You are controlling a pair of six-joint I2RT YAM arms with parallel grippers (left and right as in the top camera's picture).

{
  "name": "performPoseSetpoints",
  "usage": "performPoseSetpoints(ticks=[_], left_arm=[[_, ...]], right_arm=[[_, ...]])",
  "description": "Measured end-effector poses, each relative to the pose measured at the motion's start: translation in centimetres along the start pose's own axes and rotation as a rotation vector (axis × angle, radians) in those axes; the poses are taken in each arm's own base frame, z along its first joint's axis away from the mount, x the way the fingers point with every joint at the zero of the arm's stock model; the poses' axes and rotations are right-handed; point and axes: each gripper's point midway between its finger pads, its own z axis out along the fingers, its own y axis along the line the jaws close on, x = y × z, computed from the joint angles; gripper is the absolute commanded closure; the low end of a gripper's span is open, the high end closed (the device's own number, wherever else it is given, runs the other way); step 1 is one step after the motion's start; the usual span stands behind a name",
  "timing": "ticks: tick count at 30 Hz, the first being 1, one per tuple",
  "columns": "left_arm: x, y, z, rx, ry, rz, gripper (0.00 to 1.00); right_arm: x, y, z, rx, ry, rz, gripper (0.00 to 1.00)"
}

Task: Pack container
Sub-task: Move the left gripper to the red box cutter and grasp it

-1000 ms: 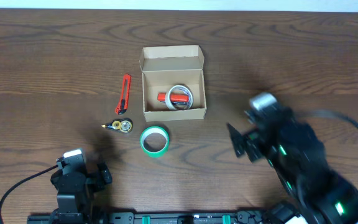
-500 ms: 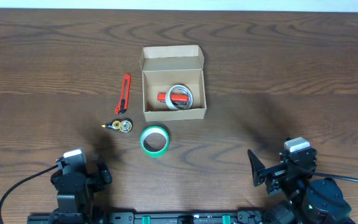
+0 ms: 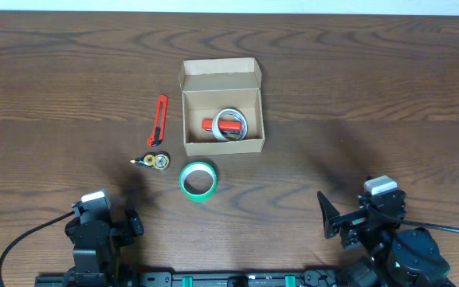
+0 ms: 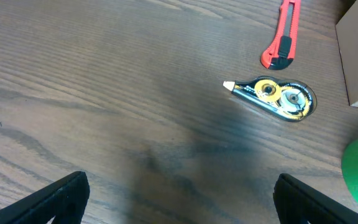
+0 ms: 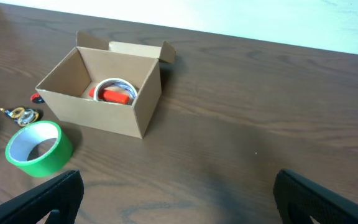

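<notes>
The tan cardboard container (image 3: 222, 109) stands open at the table's middle, lid flap folded back; it also shows in the right wrist view (image 5: 102, 90). Inside lie a clear tape roll (image 3: 231, 122) and a red item (image 3: 221, 125). A green tape roll (image 3: 198, 180) lies just in front of it, also in the right wrist view (image 5: 39, 148). A red box cutter (image 3: 158, 120) and a correction tape dispenser (image 3: 154, 161) lie to its left, both in the left wrist view (image 4: 283, 37) (image 4: 272, 98). My left gripper (image 4: 179, 202) and right gripper (image 5: 179, 199) are open, empty, near the front edge.
Dark wood table (image 3: 373, 88) all round. The left arm (image 3: 94, 231) sits at the front left and the right arm (image 3: 381, 227) at the front right, each with a black cable. A pale wall strip runs along the far edge.
The right arm pulled back from beside the container to the front right edge between one second ago and half a second ago. Since then nothing has moved.
</notes>
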Motion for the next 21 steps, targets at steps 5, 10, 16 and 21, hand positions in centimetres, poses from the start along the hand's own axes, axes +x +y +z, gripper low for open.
performPoseSetpoints(ticks=[5, 10, 16, 21], left_arm=[[0.0, 0.0, 0.0, 0.0, 0.0, 0.0, 0.05], [0.0, 0.0, 0.0, 0.0, 0.002, 0.001, 0.05], [-1.0, -0.3, -0.9, 0.008, 0.08, 0.015, 0.05], [-7.5, -2.0, -2.9, 0.074, 0.072, 0.014, 0.05]], right_arm=[[0.0, 0.0, 0.0, 0.0, 0.0, 0.0, 0.01], [0.0, 0.0, 0.0, 0.0, 0.0, 0.0, 0.01], [0.1, 0.0, 0.0, 0.003, 0.002, -0.001, 0.01], [0.2, -0.1, 0.1, 0.006, 0.006, -0.002, 0.01]])
